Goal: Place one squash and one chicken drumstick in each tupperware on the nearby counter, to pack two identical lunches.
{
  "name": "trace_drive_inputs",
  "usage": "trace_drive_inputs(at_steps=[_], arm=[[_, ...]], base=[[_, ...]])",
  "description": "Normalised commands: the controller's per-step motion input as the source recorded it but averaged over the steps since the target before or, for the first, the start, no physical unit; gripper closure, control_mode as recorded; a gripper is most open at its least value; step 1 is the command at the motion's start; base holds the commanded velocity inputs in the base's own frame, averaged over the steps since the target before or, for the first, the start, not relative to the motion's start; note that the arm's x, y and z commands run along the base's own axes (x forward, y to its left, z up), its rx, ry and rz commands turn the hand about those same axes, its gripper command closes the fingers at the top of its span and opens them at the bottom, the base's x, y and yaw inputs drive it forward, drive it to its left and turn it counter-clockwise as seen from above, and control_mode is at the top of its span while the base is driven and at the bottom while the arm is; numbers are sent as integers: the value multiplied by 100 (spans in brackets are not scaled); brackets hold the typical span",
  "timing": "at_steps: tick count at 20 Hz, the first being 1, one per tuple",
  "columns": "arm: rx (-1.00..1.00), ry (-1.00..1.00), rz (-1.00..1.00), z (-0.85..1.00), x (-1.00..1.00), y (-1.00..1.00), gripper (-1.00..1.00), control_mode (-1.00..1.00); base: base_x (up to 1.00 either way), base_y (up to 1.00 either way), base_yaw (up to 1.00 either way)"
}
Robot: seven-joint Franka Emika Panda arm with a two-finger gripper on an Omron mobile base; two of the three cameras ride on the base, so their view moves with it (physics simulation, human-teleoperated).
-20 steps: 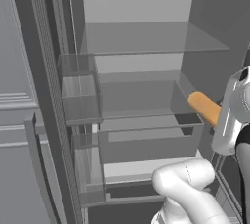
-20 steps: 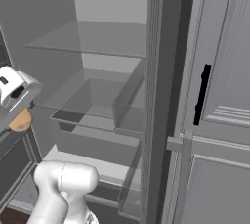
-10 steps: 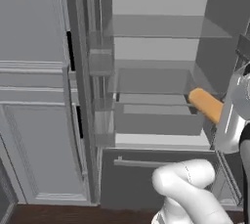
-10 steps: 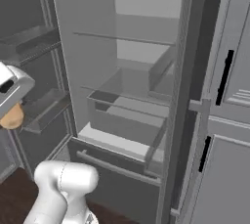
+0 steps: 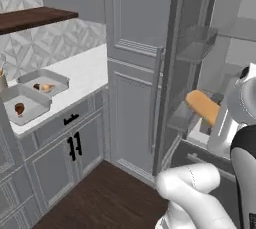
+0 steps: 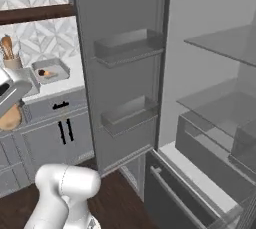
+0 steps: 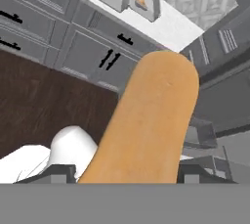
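Item: long tan squash point(image 7: 146, 125), apparently clenched in jaws. Two grey tupperware trays point(image 5: 25, 104) sat on white marbled desk point(image 5: 85, 70), close together. Risk: squash slipping during transit.

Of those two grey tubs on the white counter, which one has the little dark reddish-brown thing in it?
The tupperware nearer the counter's front edge holds the small dark brown piece; the tupperware against the patterned wall holds a paler orange-and-brown piece.

I see a dark brown wooden plank floor point(image 5: 100, 198) beneath grey panelled cabinets with black handles point(image 5: 75, 143), a grey-white geometric tiled wall point(image 5: 55, 48), a dark brown wooden shelf point(image 5: 30, 19), and an open grey refrigerator with glass shelves point(image 6: 220, 103).
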Motion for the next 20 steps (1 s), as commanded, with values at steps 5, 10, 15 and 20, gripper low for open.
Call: trace_drive_inputs(at_steps=[5,10,15,20], arm=[[0,0,0,0,0,0,100,100],[0,0,0,0,0,0,100,100],[0,0,0,0,0,0,100,100],[0,0,0,0,0,0,100,100]], base=[[0,62,97],[16,61,75],[15,12,3],[11,22,-41]])
